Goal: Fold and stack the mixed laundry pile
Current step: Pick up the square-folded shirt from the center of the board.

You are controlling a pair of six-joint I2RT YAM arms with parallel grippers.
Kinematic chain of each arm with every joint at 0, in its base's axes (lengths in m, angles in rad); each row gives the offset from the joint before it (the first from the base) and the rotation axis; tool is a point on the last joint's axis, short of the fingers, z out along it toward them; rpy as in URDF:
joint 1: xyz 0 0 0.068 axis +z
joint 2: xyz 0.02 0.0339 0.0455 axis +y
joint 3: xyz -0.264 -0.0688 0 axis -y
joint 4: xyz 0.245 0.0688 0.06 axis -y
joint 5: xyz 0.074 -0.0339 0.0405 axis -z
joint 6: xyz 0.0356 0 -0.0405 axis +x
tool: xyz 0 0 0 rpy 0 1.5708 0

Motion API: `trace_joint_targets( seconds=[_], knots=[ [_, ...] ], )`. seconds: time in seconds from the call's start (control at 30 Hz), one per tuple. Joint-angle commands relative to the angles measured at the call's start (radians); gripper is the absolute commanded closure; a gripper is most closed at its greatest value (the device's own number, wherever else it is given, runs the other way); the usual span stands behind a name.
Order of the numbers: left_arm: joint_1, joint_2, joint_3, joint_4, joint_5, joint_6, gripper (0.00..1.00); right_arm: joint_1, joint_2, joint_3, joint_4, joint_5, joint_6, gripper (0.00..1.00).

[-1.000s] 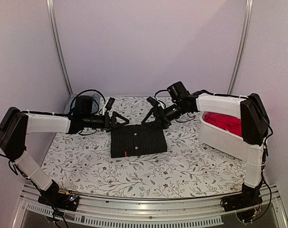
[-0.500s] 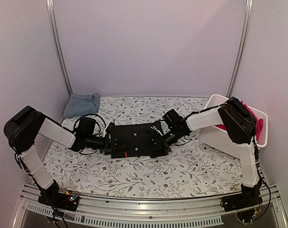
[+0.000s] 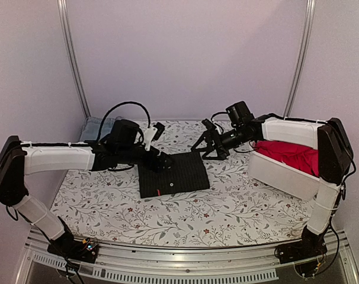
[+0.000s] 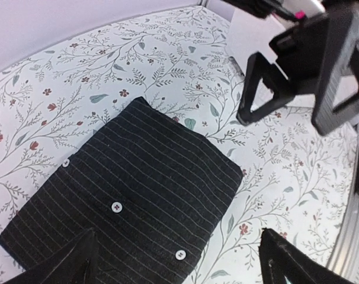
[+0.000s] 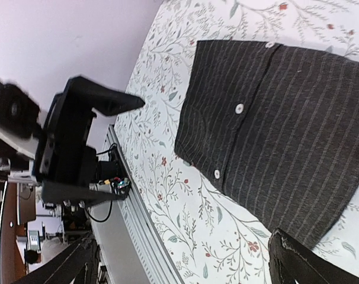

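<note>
Since half a second ago we have raised both arms off the black pinstriped shirt (image 3: 173, 175). Then they lay low at its two sides; now they hover over its far edge. Our left hand (image 3: 162, 162) hangs above the shirt's far left corner, its fingers spread wide with nothing between them. Our right hand (image 3: 207, 148) hangs just beyond the far right corner, likewise wide open and empty. The shirt lies folded into a flat rectangle at the middle of the floral table (image 3: 239, 207), buttons facing up, gripped by neither hand. To the right, the white bin (image 3: 280, 174) holds the red-pink cloth (image 3: 289, 155). The light blue denim piece (image 3: 94, 125) shows at the far left corner, partly behind our left arm.
</note>
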Motion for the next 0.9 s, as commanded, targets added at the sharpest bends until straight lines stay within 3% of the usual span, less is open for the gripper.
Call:
trace_joint_targets(
  seconds=[0.0,0.3,0.57,0.63,0.73,0.87],
  knots=[
    [-0.143,0.126,0.099,-0.115,-0.214,0.245,0.11,-0.05,-0.06,-0.053,-0.02,0.118,0.092,0.02],
    [-0.308,0.446,0.359,-0.185,-0.29,0.421,0.53,-0.094,-0.113,-0.1,-0.043,0.172,0.12,0.03],
    [-0.332,0.627,0.429,-0.14,-0.326,0.489,0.59,-0.103,-0.078,-0.085,-0.052,0.19,0.123,0.03],
    [-0.33,0.65,0.421,-0.143,-0.321,0.485,0.62,-0.103,-0.07,-0.078,-0.054,0.189,0.126,0.04],
    [-0.309,0.636,0.386,-0.141,-0.293,0.439,0.76,-0.103,-0.055,-0.071,-0.07,0.204,0.118,0.04],
    [-0.259,0.487,0.242,-0.058,-0.161,0.372,0.95,-0.094,-0.044,-0.075,-0.054,0.209,0.137,0.04]
  ],
)
